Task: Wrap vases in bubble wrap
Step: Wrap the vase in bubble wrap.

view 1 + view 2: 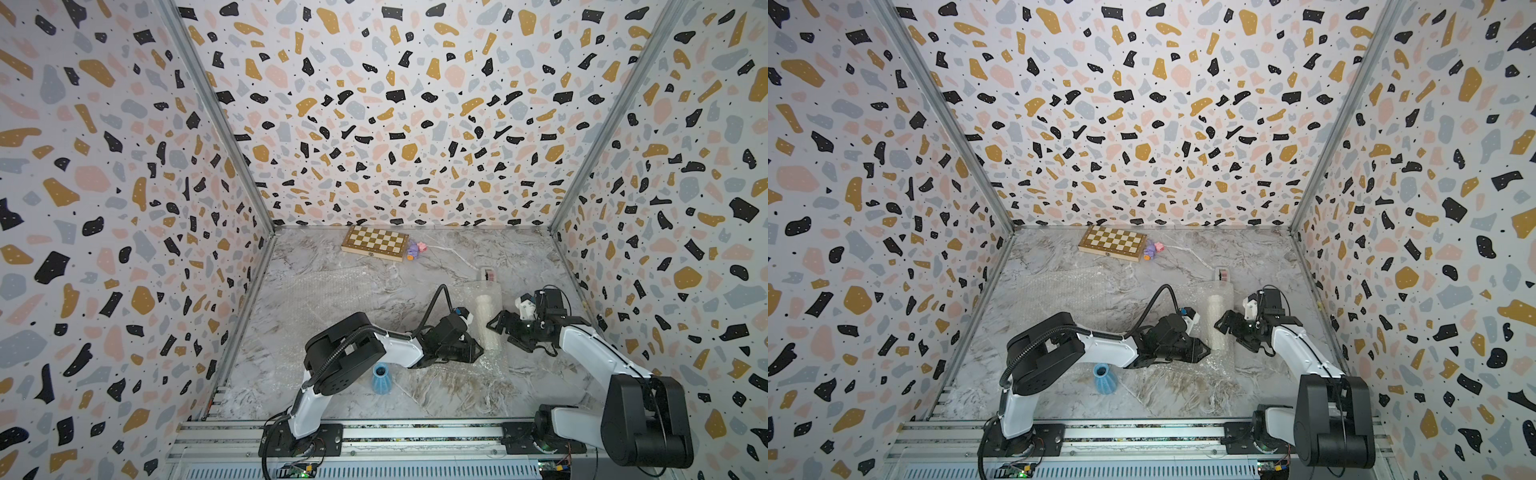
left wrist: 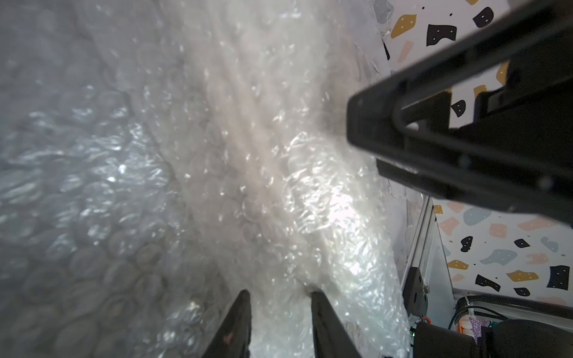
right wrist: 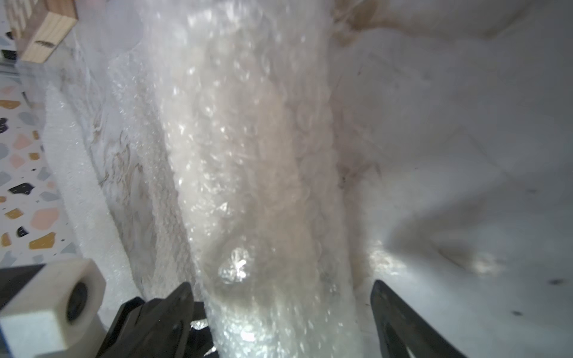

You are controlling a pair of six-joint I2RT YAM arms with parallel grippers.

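Low, left pincer point(image 1: 478, 351), right pincer point(image 1: 495, 322) flank vase point(image 1: 484, 311)

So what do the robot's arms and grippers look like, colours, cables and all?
The left arm and right arm share glossy white link shells and bulky black joint housings. A black ribbed hose runs along the left one; a smooth black cable arcs to its wrist. The left gripper and right gripper have black tapered fingers, each beside a white camera block.
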